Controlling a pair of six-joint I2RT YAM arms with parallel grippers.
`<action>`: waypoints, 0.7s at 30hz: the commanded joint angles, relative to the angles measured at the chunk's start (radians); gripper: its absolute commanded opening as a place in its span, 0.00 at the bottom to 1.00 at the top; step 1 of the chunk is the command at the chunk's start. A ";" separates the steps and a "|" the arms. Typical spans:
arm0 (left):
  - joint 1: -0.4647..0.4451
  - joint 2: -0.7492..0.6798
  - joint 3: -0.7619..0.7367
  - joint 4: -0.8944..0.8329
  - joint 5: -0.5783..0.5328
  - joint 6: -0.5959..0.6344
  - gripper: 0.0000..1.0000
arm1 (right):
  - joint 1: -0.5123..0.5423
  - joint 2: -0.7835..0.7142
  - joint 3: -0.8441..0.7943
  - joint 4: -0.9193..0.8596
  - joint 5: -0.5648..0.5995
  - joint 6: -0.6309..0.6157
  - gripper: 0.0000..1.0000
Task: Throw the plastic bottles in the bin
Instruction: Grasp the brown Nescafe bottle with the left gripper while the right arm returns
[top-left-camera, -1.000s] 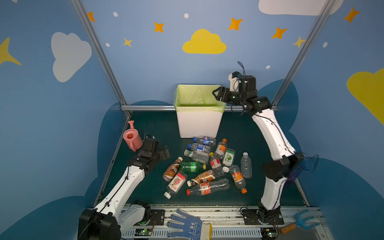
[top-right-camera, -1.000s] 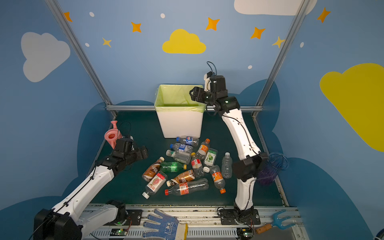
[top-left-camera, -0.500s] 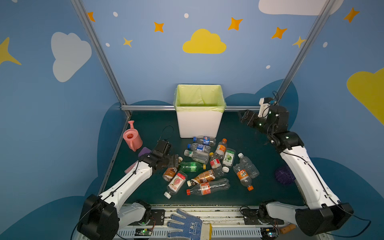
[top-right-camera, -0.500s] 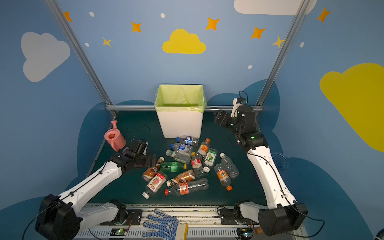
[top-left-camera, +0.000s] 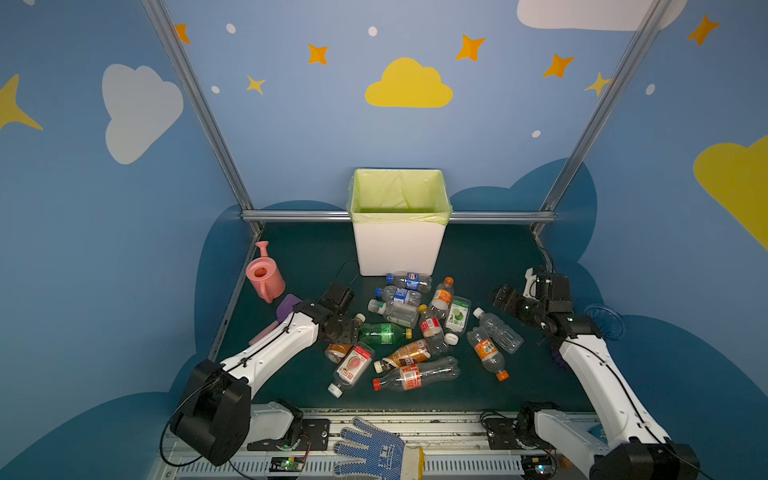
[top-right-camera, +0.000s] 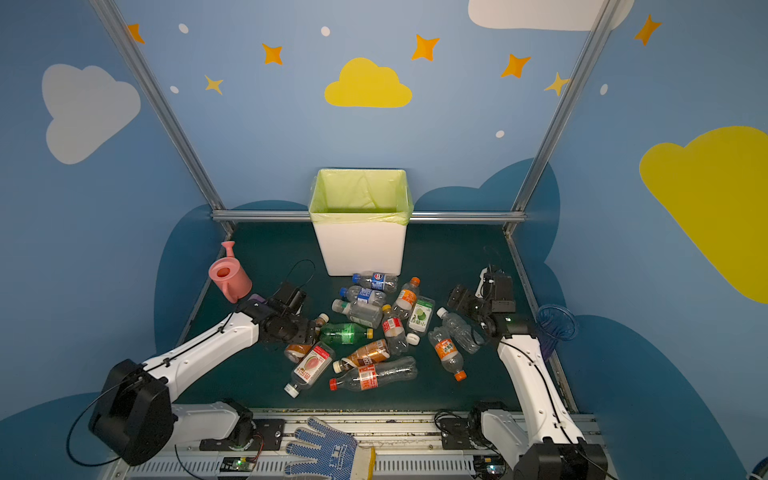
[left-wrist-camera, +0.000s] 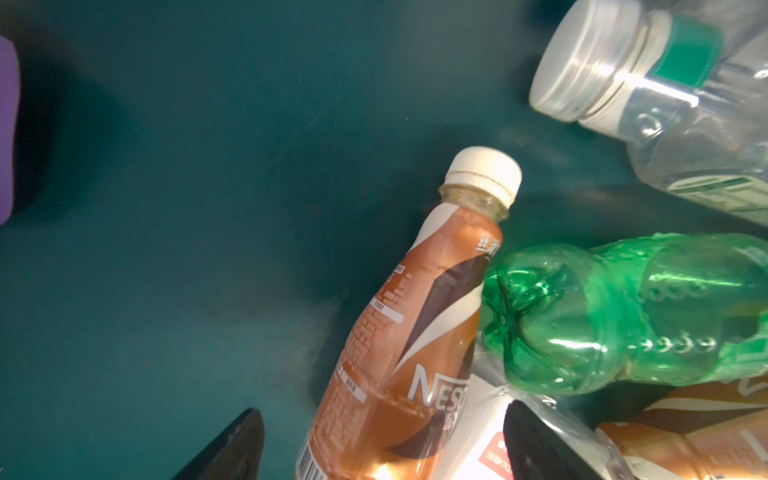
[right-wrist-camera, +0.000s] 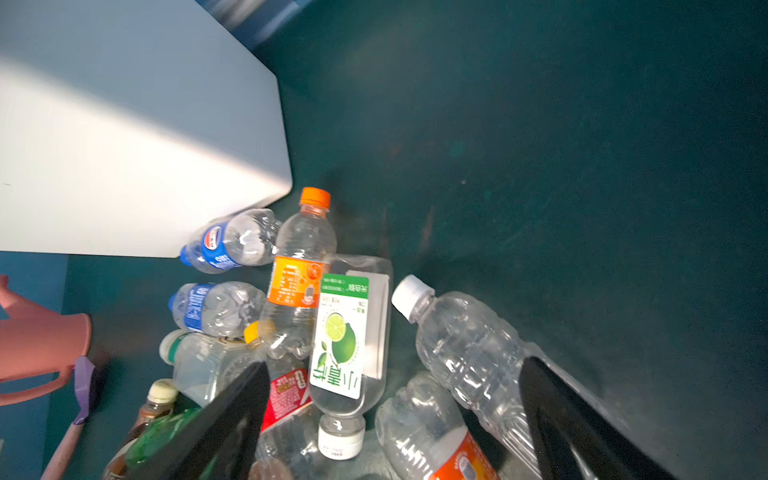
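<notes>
a dozen or so plastic bottles (top-left-camera: 415, 376) lie on the mat (top-left-camera: 478, 266) in front of the bin (top-left-camera: 398, 249). bin floor is hidden from above, so can't tell what's in it. left gripper (left-wrist-camera: 382, 411): jaws apart, straddling the brown bottle (left-wrist-camera: 415, 332), not clamped yet. right gripper (right-wrist-camera: 395, 363): spread wide, empty, over a clear bottle (right-wrist-camera: 469, 353). most of the job looks undone.

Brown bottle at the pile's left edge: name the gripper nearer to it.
Left. The left gripper has its fingers either side of the brown bottle; the right gripper is well away, over clear bottles.
</notes>
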 joint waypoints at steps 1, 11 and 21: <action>-0.003 0.023 0.010 -0.040 -0.017 -0.019 0.87 | -0.017 0.007 -0.034 -0.022 -0.017 -0.008 0.93; -0.003 0.137 0.044 -0.009 -0.041 0.015 0.83 | -0.039 0.008 -0.066 -0.002 -0.016 0.031 0.93; 0.002 0.279 0.129 -0.045 -0.100 0.037 0.77 | -0.053 0.010 -0.094 0.016 -0.033 0.054 0.93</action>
